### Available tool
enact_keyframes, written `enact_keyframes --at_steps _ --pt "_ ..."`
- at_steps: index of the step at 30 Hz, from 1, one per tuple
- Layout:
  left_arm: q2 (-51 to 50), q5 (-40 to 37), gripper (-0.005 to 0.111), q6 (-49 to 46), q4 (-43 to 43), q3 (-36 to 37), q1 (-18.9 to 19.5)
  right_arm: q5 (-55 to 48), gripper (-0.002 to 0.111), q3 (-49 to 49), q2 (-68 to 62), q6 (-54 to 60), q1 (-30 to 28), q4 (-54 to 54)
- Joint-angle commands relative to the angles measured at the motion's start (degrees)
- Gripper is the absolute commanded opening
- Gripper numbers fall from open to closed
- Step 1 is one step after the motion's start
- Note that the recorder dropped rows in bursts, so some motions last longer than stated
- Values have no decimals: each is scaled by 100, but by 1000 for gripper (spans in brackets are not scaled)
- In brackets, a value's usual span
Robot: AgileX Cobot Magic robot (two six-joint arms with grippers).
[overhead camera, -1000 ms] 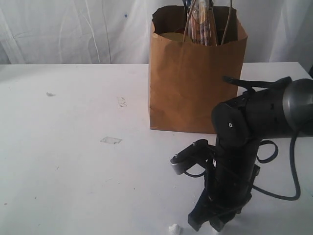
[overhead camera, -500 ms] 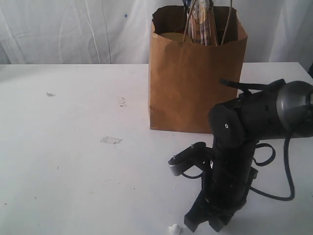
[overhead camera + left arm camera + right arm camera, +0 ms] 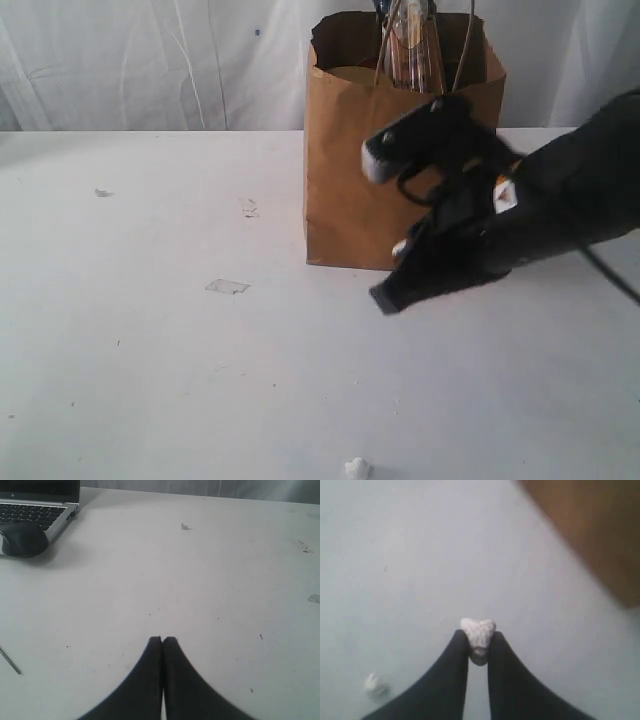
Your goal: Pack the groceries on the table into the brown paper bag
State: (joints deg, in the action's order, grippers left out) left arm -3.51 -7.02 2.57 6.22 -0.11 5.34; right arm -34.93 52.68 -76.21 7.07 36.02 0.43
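The brown paper bag stands upright at the back of the white table. A long packet sticks out of its top between the cord handles, and the other groceries are hidden. My right gripper is shut on a small white foam-like lump, held above the table. In the exterior view the right gripper hangs just in front of the bag's lower right side. The bag's brown wall fills one corner of the right wrist view. My left gripper is shut and empty over bare table.
Another white lump lies near the table's front edge, and the same lump shows in the right wrist view. A flat paper scrap lies left of the bag. A laptop and a dark mouse sit near the left arm.
My right gripper closed on a white lump at the table's front edge, then rose and swung back toward the bag with it. The other lump stayed put.
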Motion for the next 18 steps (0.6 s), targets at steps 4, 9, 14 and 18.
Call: enact_keyframes --at_steps 4,9,14,18 --pt "19 -21 0 4 32 11 -30 1078 0 -55 1330 -3076 -749 -3550" --pt "19 -21 0 4 32 11 -30 873 0 656 613 -2587 -2310 -2250" --pt "19 -21 0 4 32 11 -30 -19 0 2028 -414 2773 -3316 4310" --pt "19 -21 0 4 32 11 -30 508 0 2249 -731 3006 -3546 5385"
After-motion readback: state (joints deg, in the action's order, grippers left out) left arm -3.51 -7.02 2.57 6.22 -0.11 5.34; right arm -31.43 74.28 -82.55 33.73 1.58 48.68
